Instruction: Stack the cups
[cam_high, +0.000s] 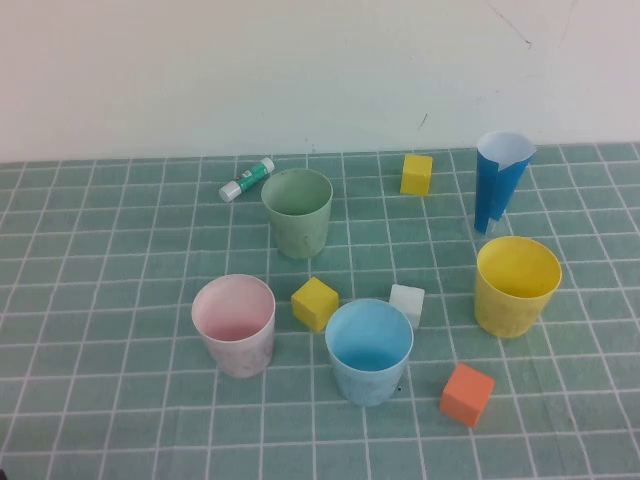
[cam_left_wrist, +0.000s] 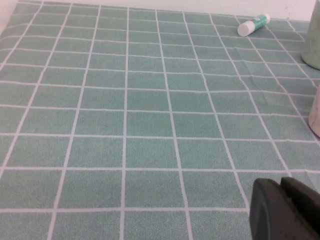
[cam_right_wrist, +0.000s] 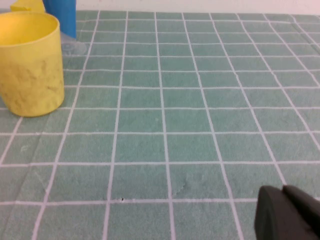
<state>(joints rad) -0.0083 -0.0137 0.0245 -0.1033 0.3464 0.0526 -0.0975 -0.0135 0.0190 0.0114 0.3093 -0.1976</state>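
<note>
A: Cups? Green (cam_high: 298, 211) far, pink (cam_high: 234, 324) and blue (cam_high: 369, 350) near, yellow (cam_high: 516, 285) right; tapered, separate.
B: All upright on bench (cam_high: 120, 300), mouths up, axes vertical.
A: Left gripper (cam_left_wrist: 285, 210), right gripper (cam_right_wrist: 287, 212) low over bench; fingers' state: shut.

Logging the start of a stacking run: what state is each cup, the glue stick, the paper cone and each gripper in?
Green cup: upright, unstacked.
Pink cup: upright, unstacked.
Blue cup: upright, unstacked.
Yellow cup: upright, unstacked.
Glue stick: lying down, capped.
Paper cone: standing.
Left gripper: holding nothing.
Right gripper: holding nothing.
</note>
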